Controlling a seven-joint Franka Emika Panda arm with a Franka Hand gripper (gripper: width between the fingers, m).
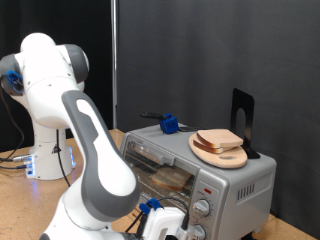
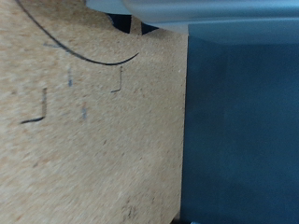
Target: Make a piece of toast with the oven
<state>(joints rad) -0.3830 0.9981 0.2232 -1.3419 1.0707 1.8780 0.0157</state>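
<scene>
**Two slices on top of the oven, another shape inside it**

One white and grey Franka arm (image 1: 85,150) fills the exterior view's left half, rising from its base near the left edge and bending down toward the bottom centre. Its gripper (image 1: 165,222) sits low at the bottom edge, just in front of the oven's lower front, with blue parts showing on the hand. The fingers are cut off by the frame there and do not show in the wrist view, so I cannot tell whether they are wide or narrow, or whether anything is between them.

The boxy silver-grey toaster oven (image 1: 245,185) stands on a pale wooden table (image 1: 20,205) at the exterior view's right. Two round knobs (image 1: 203,209) sit on its front panel, one above the other. Behind the glass front, a tan, bread-like shape (image 1: 170,178) lies on the wire rack; it is too small to identify with certainty.

On the oven's top rests a round wooden plate (image 1: 222,154), and on it lie two stacked slices of bread (image 1: 219,139), pale with a tan-brown crust. A black upright stand (image 1: 243,120) is just behind the plate, and a small blue object (image 1: 170,124) sits on the oven's top toward the exterior view's left.

The wrist view shows the chipboard-like table surface (image 2: 84,121), a thin dark cable (image 2: 79,54) curving across it, and a blue area (image 2: 243,131) beside it.
</scene>
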